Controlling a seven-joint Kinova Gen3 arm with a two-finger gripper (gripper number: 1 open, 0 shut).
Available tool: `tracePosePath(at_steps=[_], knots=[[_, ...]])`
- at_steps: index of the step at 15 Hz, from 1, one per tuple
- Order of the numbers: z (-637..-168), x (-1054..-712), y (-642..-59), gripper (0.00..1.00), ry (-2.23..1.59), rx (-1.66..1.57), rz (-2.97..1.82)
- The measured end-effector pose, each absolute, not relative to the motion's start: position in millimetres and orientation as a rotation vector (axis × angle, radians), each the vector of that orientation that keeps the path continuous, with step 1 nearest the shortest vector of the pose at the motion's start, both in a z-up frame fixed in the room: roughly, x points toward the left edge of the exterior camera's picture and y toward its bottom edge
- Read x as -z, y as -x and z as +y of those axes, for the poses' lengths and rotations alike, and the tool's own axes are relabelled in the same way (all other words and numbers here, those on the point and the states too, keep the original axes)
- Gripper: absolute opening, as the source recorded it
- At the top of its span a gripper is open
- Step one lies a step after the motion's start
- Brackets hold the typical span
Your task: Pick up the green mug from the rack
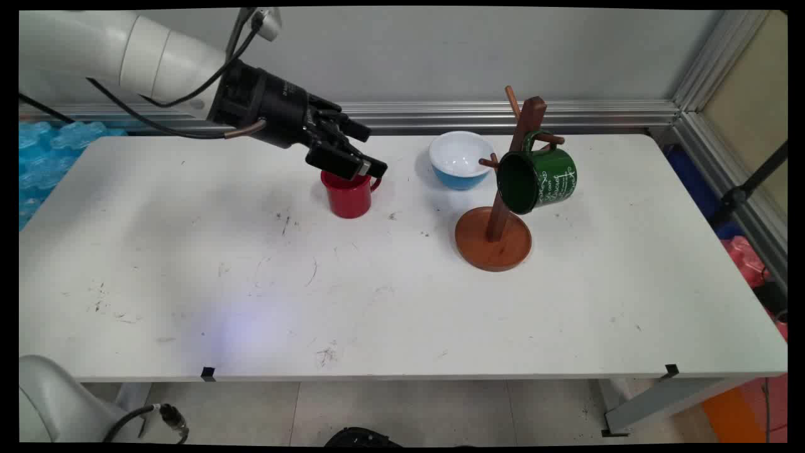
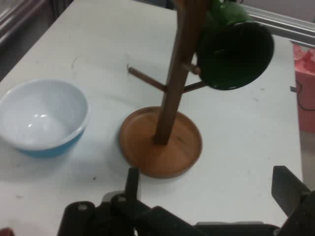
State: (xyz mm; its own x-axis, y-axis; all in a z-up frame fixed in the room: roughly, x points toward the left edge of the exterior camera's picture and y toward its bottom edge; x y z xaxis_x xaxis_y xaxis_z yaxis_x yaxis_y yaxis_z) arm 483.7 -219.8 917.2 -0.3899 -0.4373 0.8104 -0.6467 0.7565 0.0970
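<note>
My gripper (image 1: 368,150) hangs well above a red mug (image 1: 348,195) that stands upright on the white table (image 1: 188,264), its handle to the right. The fingers are spread wide with nothing between them, as the hand view shows (image 2: 209,184). That view looks past them at a brown wooden mug tree (image 2: 162,142) with a dark green mug (image 2: 236,46) hung on one peg. A white bowl with a blue outside (image 2: 44,118) stands left of it. In the main view the bowl (image 1: 459,160) and the tree (image 1: 494,242) with its green mug (image 1: 538,179) stand right of the red mug.
Blue bubble wrap (image 1: 44,151) lies off the table's left end. An aluminium rail (image 1: 503,113) runs along the wall behind. Pink bags (image 1: 748,258) sit on the floor beyond the right edge.
</note>
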Motion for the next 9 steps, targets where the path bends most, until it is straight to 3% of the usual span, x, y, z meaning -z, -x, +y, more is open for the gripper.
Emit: tracePosePath(at_steps=[9], knots=[[-214.6, -928.5, -423.1, 1.00, -0.756, -0.228, -2.039]])
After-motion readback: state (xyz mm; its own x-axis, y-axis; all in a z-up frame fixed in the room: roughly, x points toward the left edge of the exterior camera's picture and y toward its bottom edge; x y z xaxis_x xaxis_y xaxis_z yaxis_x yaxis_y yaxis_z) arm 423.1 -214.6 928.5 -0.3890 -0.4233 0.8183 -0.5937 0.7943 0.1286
